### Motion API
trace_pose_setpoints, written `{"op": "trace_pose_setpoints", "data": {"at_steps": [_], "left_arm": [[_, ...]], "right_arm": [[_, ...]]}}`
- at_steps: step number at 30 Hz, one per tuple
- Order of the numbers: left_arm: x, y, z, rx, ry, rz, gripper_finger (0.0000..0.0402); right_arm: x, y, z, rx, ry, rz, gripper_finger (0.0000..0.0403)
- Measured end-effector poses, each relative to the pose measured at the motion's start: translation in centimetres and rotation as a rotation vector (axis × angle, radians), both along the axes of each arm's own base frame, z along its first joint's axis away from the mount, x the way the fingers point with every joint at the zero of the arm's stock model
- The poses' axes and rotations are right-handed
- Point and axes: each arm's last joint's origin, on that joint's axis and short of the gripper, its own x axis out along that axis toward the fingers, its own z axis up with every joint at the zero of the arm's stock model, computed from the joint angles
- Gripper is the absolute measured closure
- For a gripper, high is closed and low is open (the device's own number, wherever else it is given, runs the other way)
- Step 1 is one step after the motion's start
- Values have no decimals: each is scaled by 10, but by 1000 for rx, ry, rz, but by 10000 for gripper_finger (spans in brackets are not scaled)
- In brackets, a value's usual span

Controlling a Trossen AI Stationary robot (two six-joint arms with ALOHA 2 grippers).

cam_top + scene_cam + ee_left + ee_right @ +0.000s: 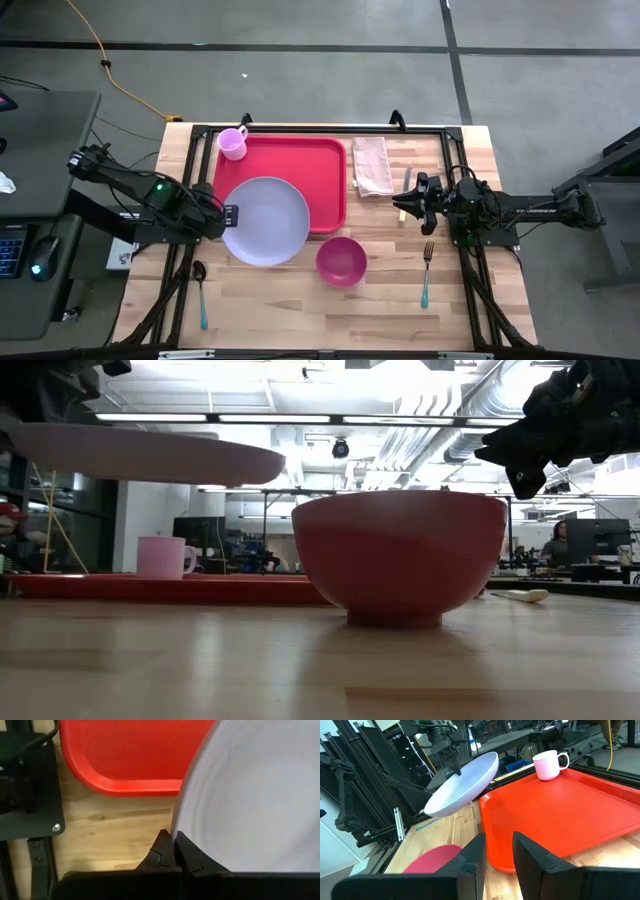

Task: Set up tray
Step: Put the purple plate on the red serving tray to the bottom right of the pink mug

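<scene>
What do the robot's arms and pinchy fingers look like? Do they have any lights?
Both arms are dark, almost black, built from jointed segments. The left arm has a small green light glowing on it and thin black cables near its base. The right arm is dark too. The left gripper has two black, pointed fingers. The right gripper has two black, flat, blocky fingers.

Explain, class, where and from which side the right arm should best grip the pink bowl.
Probably the pink bowl by its rim, from above. It stands upright and open on the table, with steep round walls too wide to span. One finger inside, one outside, on the rim's right side nearest the open right end effector; the lavender plate crowds its left.
</scene>
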Motion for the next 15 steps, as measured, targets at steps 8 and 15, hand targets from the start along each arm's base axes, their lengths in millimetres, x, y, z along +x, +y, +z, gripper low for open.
{"op": "trace_pose_setpoints", "data": {"at_steps": [8, 15], "left_arm": [[1, 3, 1, 79, -63, 98, 391], [2, 6, 3, 169, -136, 185, 391]], "right_arm": [[0, 0, 0, -5, 0, 0, 329], [0, 0, 0, -10, 0, 1, 329]]}}
